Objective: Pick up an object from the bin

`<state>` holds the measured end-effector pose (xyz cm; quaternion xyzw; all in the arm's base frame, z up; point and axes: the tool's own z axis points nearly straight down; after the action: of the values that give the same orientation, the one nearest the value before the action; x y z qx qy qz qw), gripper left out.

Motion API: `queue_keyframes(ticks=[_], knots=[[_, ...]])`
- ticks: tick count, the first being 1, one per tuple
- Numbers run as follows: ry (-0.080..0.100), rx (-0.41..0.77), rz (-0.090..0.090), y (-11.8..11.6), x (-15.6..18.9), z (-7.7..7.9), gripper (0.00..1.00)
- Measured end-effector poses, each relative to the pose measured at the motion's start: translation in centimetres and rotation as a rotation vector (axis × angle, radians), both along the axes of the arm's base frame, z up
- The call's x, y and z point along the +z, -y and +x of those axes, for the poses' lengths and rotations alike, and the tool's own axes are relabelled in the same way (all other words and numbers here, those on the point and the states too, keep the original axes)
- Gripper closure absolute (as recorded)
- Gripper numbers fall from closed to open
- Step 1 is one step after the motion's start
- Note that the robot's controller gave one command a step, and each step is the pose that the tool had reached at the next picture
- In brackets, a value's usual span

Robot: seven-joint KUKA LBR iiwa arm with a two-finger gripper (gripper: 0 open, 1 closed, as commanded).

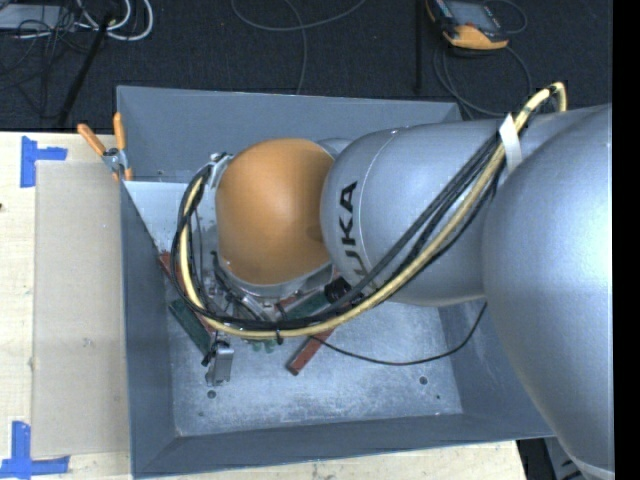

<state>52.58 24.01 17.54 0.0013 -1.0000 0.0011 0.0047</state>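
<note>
Arm (430, 218) is hanging low over the left half of the bin (330, 408), with the orange wrist cover (268, 208) masking what is beneath it. Jaws are poking out below the cover, low near the bin floor. Cannot tell whether they are released or clenched, and nothing is showing in them. A reddish-brown stick (304, 354) is lying just camera-right of the jaws, its long axis running diagonally, upper end tucked under the wrist. A dark green flat piece (186, 320) is sitting up-left, by the wall. Judging the stick the handier pick, gripped across its narrow width.
</note>
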Motion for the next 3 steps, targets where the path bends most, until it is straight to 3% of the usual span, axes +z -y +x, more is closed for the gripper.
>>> queue_keyframes(ticks=[1,2,3], knots=[[0.012,0.138,0.001,0.6,-10.7,8.3,0.0],[0.013,-0.135,0.003,-0.2,-7.5,9.2,0.0],[0.009,-0.376,0.0,0.1,-6.4,8.1,0.0]])
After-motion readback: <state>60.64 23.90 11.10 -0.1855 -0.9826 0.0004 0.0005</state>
